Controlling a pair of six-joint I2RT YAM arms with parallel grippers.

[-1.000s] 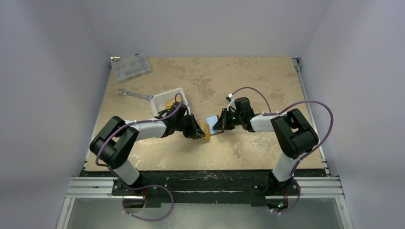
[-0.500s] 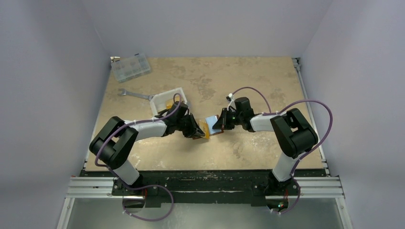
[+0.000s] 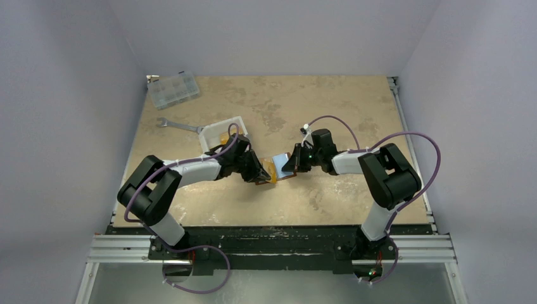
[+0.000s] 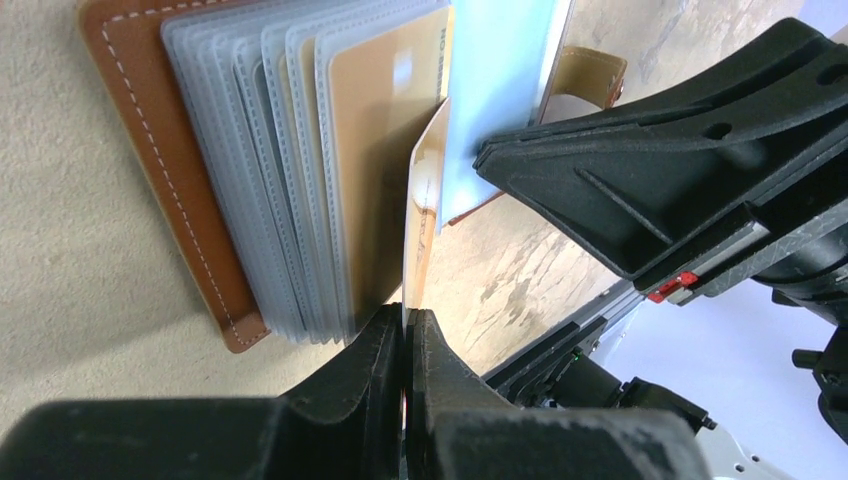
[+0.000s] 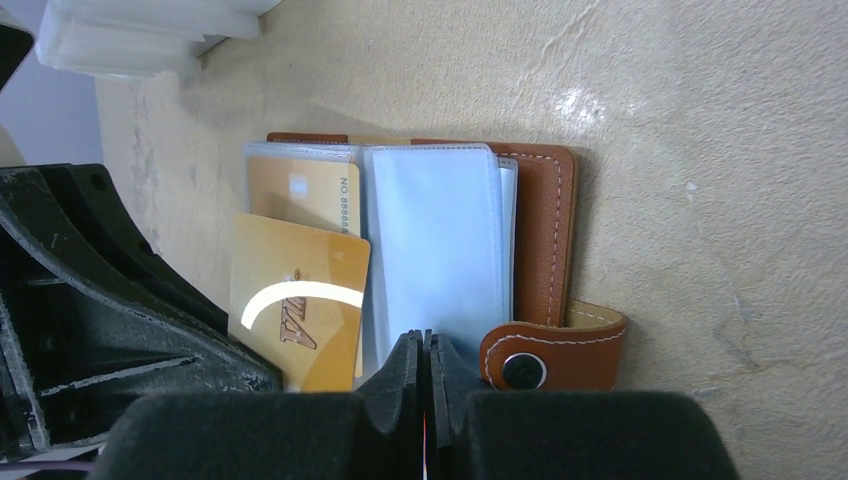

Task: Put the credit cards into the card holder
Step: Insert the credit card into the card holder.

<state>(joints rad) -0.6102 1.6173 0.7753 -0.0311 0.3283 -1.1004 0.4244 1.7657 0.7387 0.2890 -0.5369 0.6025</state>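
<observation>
Tan tabletop [image 3: 329, 107]: my left fingers [image 4: 380, 350] pinch a gold card [image 4: 422, 215] at the open holder [image 4: 150, 130]; right fingers [image 5: 400, 370] clamp its blue leaf [image 5: 435, 250].

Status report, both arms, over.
Left gripper shut on gold card. Right gripper shut on light blue sleeve. Card holder open, lying flat. Nothing in the way.

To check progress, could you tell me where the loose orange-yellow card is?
In the left wrist view, the orange-yellow card stands on edge, pinched in the left tool, between the grey sleeves of the card holder and the light blue sleeve.
</observation>
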